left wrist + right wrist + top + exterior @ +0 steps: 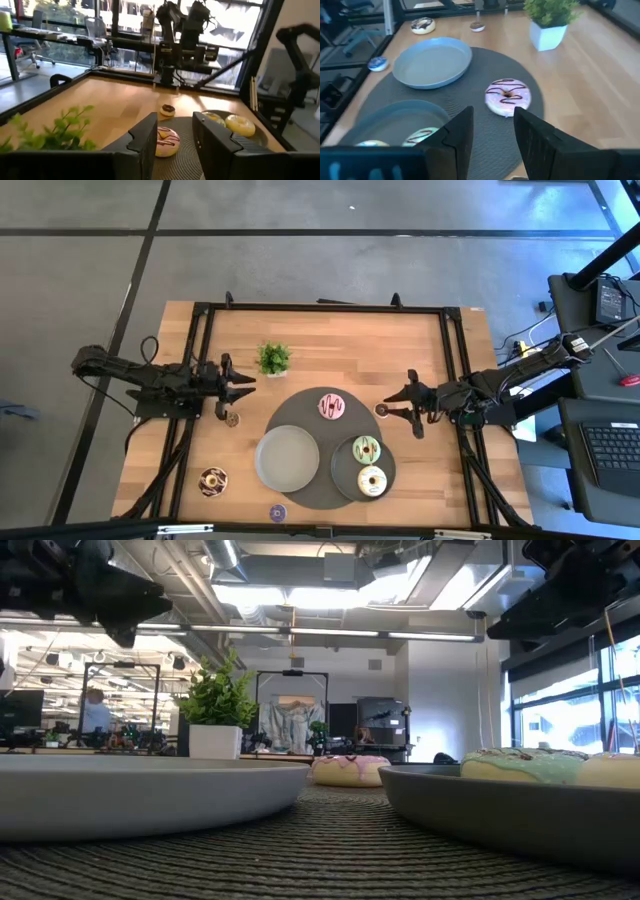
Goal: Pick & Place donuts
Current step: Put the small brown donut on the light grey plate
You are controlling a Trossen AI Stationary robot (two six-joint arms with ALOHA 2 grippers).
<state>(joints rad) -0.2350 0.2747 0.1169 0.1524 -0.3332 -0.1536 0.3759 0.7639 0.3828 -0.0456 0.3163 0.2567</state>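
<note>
On the wooden surface (320, 345), two iced donuts — a green one (366, 448) and a cream one (372, 480) — are sitting on a grey plate (347, 477), which suggests the job is only partly done. A second, paler plate (287, 458) is lying bare on the round woven mat (305, 416), where a pink-striped donut (332, 407) is resting off both plates. Four rings are waiting on the bare wood: a chocolate-sprinkled one (212, 480), a purple one (277, 512), a tiny brown one (232, 419) and a dark one (381, 410). The left gripper (243, 386) is hovering near the potted plant (274, 359), the right gripper (395, 401) is hanging just beside the dark ring — both with fingers parted and carrying nothing. The glossy icing is contrasting with the ribbed mat.
</note>
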